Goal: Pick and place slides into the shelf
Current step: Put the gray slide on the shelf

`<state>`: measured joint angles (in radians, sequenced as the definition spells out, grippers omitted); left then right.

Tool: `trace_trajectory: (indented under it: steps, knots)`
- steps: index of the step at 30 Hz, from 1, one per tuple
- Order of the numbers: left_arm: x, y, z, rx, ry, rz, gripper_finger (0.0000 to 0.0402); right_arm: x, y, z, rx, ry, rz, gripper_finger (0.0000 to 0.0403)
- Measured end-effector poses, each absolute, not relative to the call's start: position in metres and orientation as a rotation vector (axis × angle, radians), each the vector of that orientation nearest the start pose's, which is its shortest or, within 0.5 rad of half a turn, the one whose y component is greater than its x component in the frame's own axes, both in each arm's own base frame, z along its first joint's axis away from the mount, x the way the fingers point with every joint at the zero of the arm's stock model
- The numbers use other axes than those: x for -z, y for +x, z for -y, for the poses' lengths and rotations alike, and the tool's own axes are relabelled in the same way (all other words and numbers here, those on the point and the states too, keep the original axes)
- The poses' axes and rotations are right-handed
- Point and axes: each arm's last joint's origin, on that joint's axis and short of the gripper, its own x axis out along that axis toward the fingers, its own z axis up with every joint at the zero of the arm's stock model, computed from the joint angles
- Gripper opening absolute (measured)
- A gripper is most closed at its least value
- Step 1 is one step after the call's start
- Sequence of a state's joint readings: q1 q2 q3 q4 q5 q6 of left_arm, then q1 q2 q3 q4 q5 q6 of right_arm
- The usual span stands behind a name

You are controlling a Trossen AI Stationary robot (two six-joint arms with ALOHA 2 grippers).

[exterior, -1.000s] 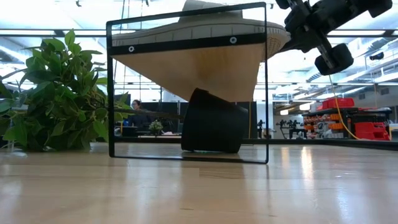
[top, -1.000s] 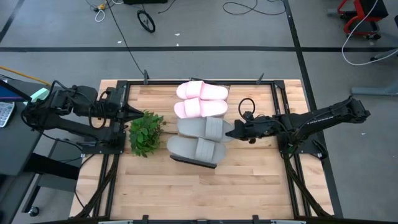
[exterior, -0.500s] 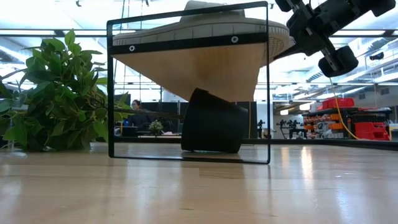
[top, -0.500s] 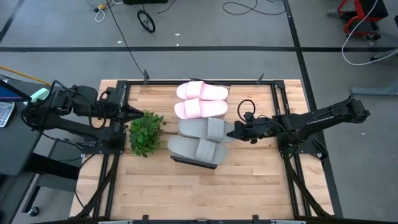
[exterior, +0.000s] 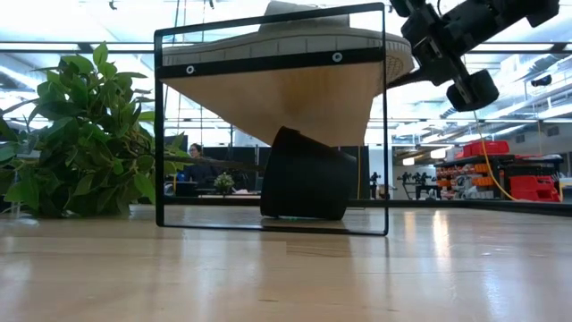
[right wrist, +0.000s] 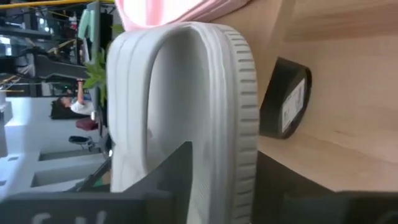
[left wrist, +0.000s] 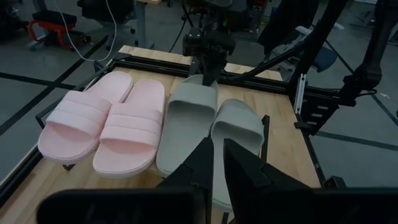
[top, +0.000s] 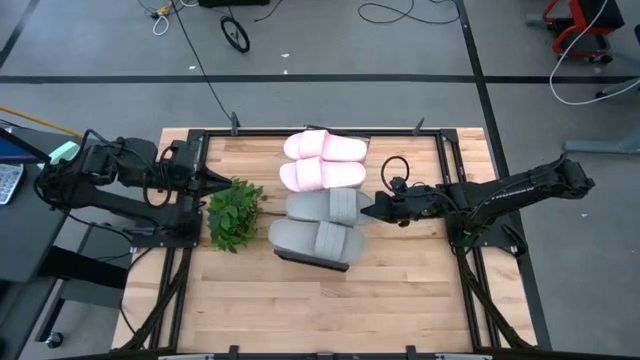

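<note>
Slides: four counted, two pink (top: 323, 146) (top: 322, 173), two grey (top: 327, 206) (top: 315, 239), lying side by side in a row on top of the shelf (top: 318, 262), mid-table.

Right claw (top: 367, 211) at the end of the inner grey slide, arm stretched low and level from the table's right edge. Wrist view: fingers straddle that slide's rim, spread wider than it, not pinching. Released, or nearly so.

Left claw (top: 224, 183) waits well apart from the slides, across the row from the right claw, arm folded at the table's left edge. Its wrist view shows fingertips (left wrist: 205, 155) drawn close with a narrow gap, nothing between them.

Plant (top: 234, 211): one, leafy green, just beneath the left claw, between it and the slides.

Low view: shelf's dark frame with a black cylindrical object (exterior: 307, 175) under it.

Table (top: 400, 300): light wood.
</note>
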<state>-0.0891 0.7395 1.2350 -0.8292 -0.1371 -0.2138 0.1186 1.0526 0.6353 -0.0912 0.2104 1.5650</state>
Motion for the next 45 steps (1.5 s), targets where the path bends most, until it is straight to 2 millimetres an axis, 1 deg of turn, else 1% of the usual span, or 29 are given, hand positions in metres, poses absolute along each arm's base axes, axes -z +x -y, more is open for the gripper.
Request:
trace_trajectory:
  steps: [7, 12, 21, 26, 31, 36, 42, 45]
  knots:
    - [-0.419, 0.103, 0.005, -0.083, -0.174, -0.325, 0.0036, -0.231, 0.228, -0.022, 0.469, 1.452, -0.383, 0.0167]
    - [-0.419, 0.103, 0.005, -0.083, -0.174, -0.325, 0.0033, -0.23, 0.234, -0.023, 0.448, 1.455, -0.368, 0.0187]
    - [-0.418, 0.103, 0.005, -0.084, -0.176, -0.336, 0.0043, -0.234, 0.229, -0.023, 0.425, 1.434, -0.383, 0.0215]
    - [-0.418, 0.102, 0.005, -0.085, -0.178, -0.341, 0.0038, -0.228, 0.225, -0.023, 0.47, 1.439, -0.446, 0.0229]
    - [-0.417, 0.102, 0.005, -0.086, -0.179, -0.347, 0.0032, -0.229, 0.222, -0.024, 0.457, 1.449, -0.477, 0.0241]
    - [-0.417, 0.102, 0.005, -0.087, -0.181, -0.348, 0.0039, -0.239, 0.213, -0.023, 0.42, 1.463, -0.461, 0.025]
    - [-0.417, 0.102, 0.005, -0.087, -0.181, -0.349, 0.0042, -0.244, 0.191, -0.021, 0.475, 1.479, -0.498, 0.0252]
    - [-0.416, 0.102, 0.005, -0.087, -0.18, -0.358, 0.0037, -0.25, 0.182, -0.019, 0.47, 1.49, -0.478, 0.0249]
